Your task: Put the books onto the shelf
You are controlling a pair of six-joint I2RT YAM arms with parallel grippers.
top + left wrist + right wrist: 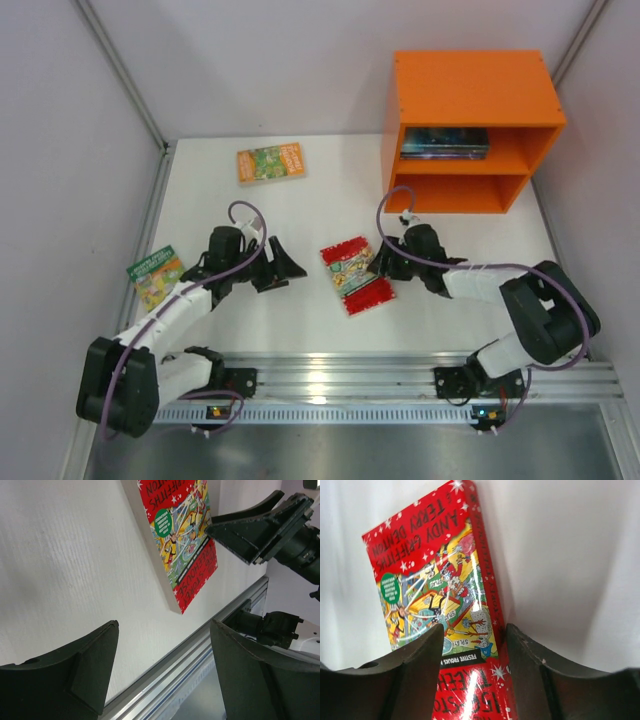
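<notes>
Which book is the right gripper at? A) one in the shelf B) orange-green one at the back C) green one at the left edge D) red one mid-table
D: in the wrist view the right gripper sits astride the spine edge of the red book; the orange-green book and the green book lie well away from it.

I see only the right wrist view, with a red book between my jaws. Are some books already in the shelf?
Observer: Yes, a small stack lies in the upper compartment of the orange shelf.
Operator: How many books are outside it?
Observer: Three on the table: the red book, an orange-green book near the back, a green book at the left edge.
Operator: And my other arm?
Observer: The left arm is left of the red book, jaws open, not touching it.
</notes>
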